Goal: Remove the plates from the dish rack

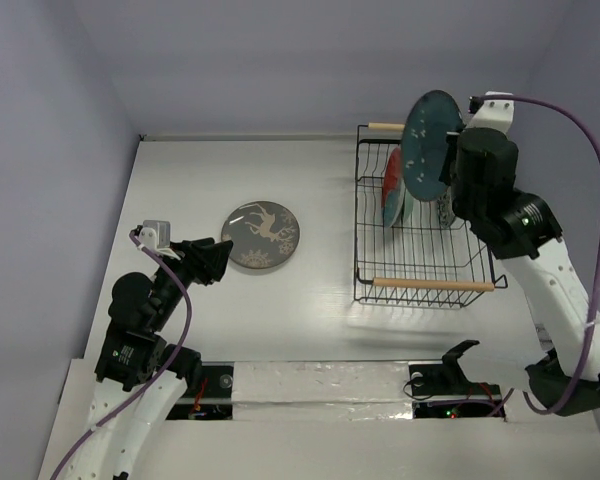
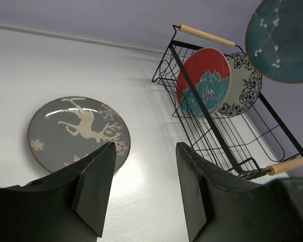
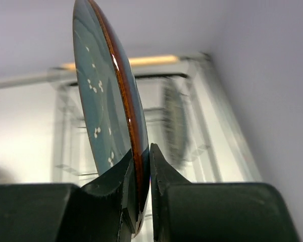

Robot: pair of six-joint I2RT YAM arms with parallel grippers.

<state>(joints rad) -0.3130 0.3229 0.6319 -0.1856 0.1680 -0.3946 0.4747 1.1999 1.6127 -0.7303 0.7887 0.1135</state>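
The left gripper [image 2: 145, 151] hangs wide open by the deer plate [image 1: 261, 236], flat on the table [image 1: 230, 320]. Beyond, the rack [image 1: 358, 230] holds a red plate [image 2: 204, 83] and a floral plate [image 2: 241, 86] on edge. Over its far end the right gripper [image 3: 142, 151] pinches the teal plate [image 1: 430, 135] by its rim; so thin a hold on glaze may slip, dropping it. It stands upright, face turned left
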